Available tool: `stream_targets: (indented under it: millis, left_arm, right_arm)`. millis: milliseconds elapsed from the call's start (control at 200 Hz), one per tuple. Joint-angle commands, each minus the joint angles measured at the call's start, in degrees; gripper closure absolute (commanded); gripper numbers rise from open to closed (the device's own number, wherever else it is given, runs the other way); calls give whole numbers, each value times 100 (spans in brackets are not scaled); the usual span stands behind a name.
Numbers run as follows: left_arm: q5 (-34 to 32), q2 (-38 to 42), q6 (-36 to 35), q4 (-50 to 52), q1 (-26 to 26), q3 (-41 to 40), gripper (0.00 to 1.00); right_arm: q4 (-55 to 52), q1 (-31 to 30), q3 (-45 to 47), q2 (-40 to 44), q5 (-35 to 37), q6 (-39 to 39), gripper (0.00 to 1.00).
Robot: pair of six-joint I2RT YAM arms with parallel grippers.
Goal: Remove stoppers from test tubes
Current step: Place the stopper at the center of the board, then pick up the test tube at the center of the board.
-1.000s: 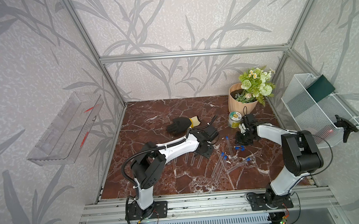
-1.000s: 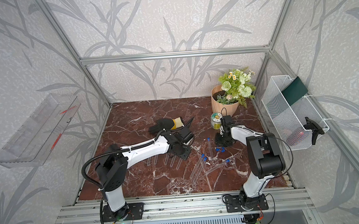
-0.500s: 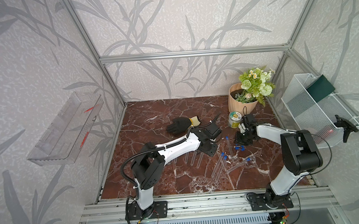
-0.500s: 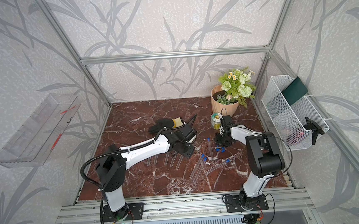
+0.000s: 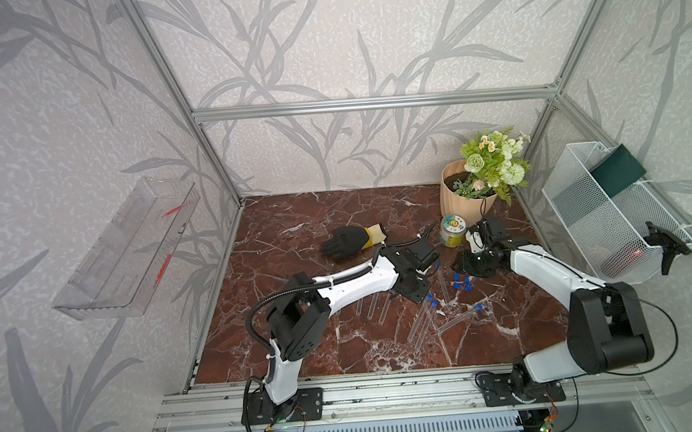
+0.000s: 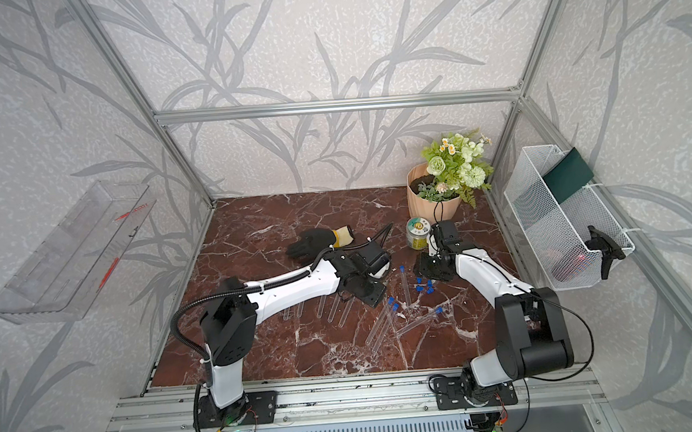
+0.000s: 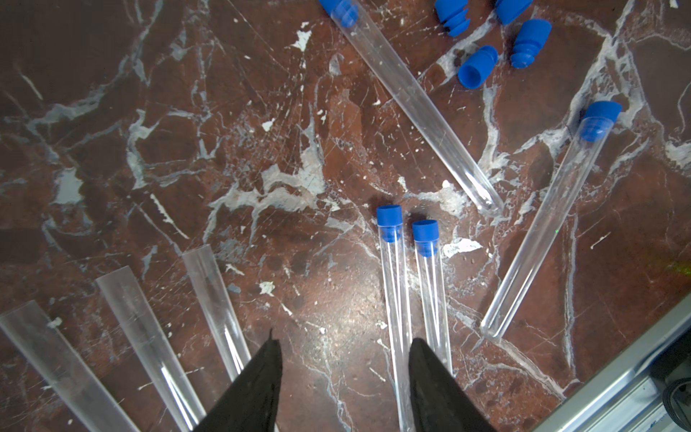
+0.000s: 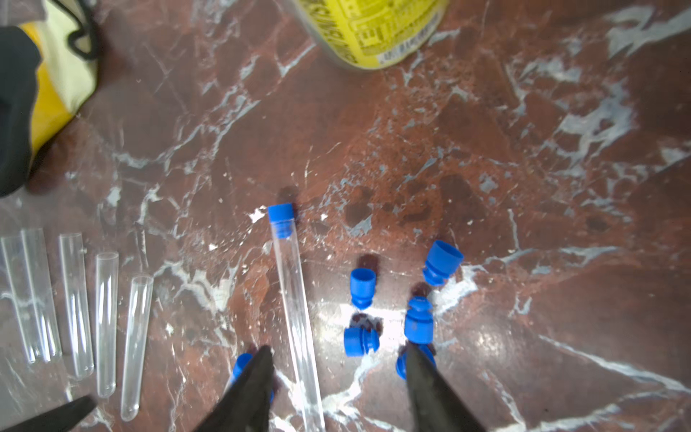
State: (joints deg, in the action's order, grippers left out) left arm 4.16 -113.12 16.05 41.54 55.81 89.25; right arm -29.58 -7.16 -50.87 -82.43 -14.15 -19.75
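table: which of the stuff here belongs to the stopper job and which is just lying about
Belongs to the job:
- stoppered test tubes
- open test tubes
- loose stoppers

Just lying about:
- black glove
- yellow-labelled jar
- flower pot
- wire basket on the side wall
- clear tray on the opposite wall

Far-left marble floor [image 5: 287,229] bare; test tubes [image 7: 411,101] litter centre; glove [image 5: 348,242], jar [image 5: 453,231], flowerpot [image 5: 456,207] behind.
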Motion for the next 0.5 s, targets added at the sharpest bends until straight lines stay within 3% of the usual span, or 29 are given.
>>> stream_targets:
  millis: [0, 170, 495]
  left_arm:
    - [64, -210, -32, 255, 71, 256, 45]
    - [25, -430, -32, 412, 170, 408, 45]
    - [-74, -651, 57, 470, 322, 396, 46]
  right_arm:
    - [-290, 21, 192, 284, -110, 93, 31]
    - [-390, 21, 414, 784, -233, 90, 17]
    - [-399, 27, 806, 1558, -233, 31, 4]
